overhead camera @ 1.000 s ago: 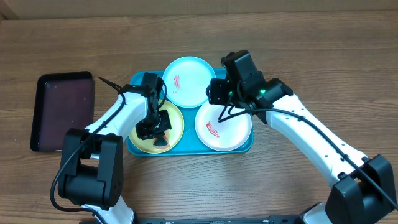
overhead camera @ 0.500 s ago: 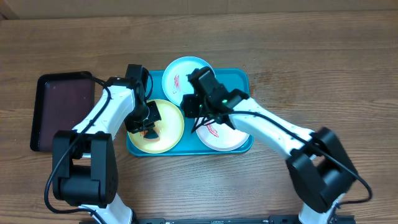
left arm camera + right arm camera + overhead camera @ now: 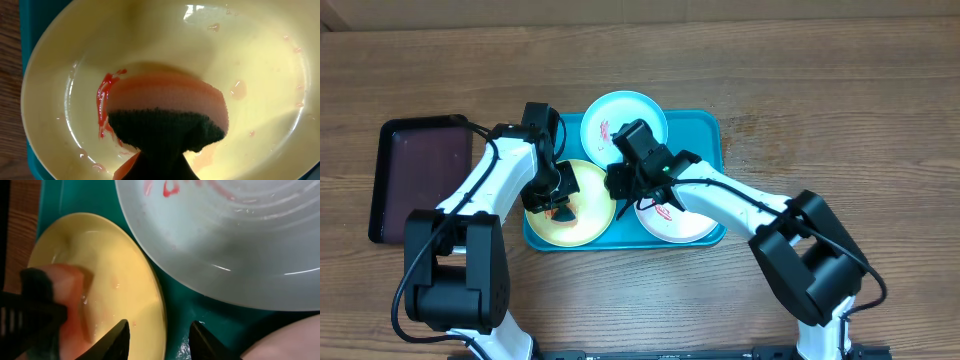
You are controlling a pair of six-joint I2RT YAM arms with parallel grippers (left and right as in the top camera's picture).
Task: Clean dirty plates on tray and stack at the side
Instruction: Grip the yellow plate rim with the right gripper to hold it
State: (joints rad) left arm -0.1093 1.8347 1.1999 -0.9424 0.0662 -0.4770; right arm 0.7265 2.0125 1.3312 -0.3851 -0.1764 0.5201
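We start with the wooden desk [image 3: 840, 120], which carries the big teal tray [image 3: 708, 135] at its middle and a smaller maroon tray [image 3: 420, 175] well apart to the left (in our judgement the likely spot for the finished stack). All three plates lie inside the teal tray: the light blue plate [image 3: 632, 112] at the back, the white plate [image 3: 690, 225] front right and the yellow-green plate [image 3: 590, 218] front left. None has been set aside yet. The right claw [image 3: 160, 331] has its fingers apart, one on each side of the yellow-green plate's right-hand rim. We read that as getting ready to pinch the rim so the plate does not slide under the scrubbing. The left claw [image 3: 556, 204] is clamped on a sponge [image 3: 170, 110], its dark scrub side up and its pink face pressed into the plate's bowl, as wiping requires. A red smear [image 3: 103, 106] sits just beside the sponge's left edge, with thin wet pink streaks around it, so we judge this plate only partly cleaned. The other two plates show red marks, not yet wiped.
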